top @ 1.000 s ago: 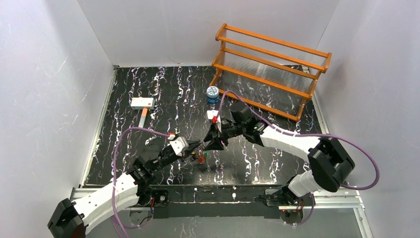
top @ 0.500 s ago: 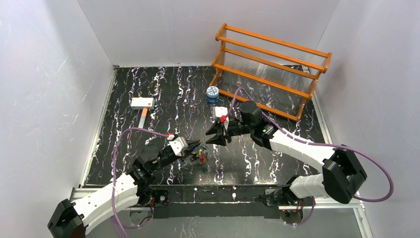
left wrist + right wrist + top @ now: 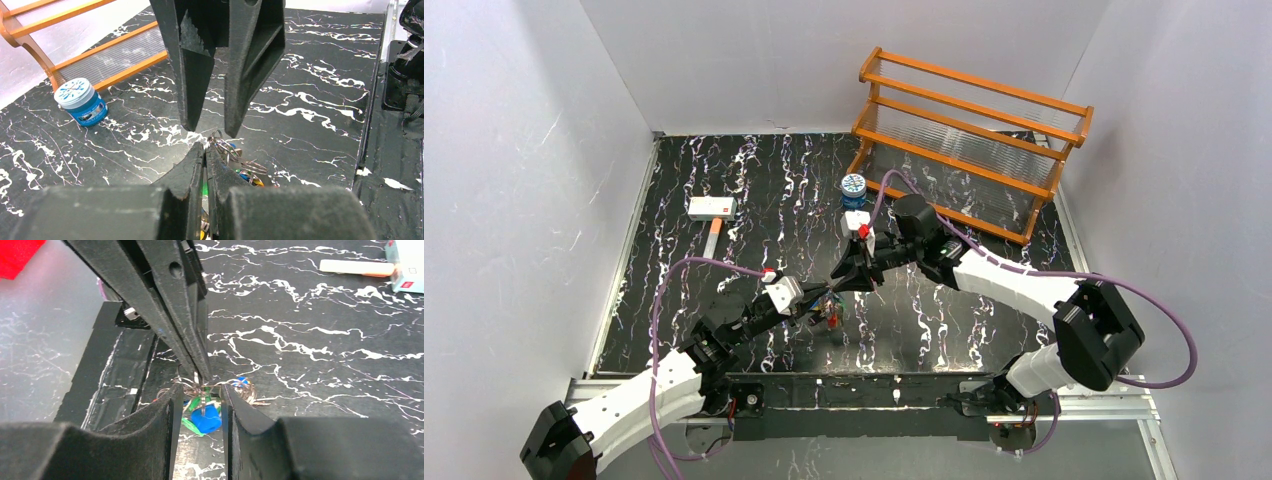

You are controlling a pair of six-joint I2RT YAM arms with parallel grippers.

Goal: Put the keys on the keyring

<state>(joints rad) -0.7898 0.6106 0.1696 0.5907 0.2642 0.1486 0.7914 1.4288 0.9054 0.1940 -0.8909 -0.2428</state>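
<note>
– Left gripper [image 3: 204, 149] is squeezing tight, isn't it?

– Yes. Its two fingers are pressing together on a thin silver wire. That wire is looking like part of the keyring [image 3: 251, 164].

– Where are the keys [image 3: 206, 420] sitting?

– They are bunching up right at the tips of that gripper, in the middle of the table [image 3: 984, 310]. A blue head and a bit of green are showing in the bunch. Whether each key is hanging on the ring yet is too hard to tell.

– And what is the right gripper [image 3: 210, 130] doing?

– It is holding its fingers apart, with nothing in them. It is pointing at the left gripper, tip to tip, very near.

– So which way is the bunch lying from it?

– Straight ahead of it and a little lower. The right wrist view is showing the bunch in the gap between the two open fingers. The ring is hanging upright in that gap, nearly edge-on.

– Which arm is looking nearer for the next bit?

– Both are right there. The left one is busy holding, though. The right one is probably needing only a small push forward and a squeeze.

– Is anything getting in the way?

– No. The little blue tin [image 3: 81, 100] is sitting well apart, over by the orange rack [image 3: 972, 145].
</note>
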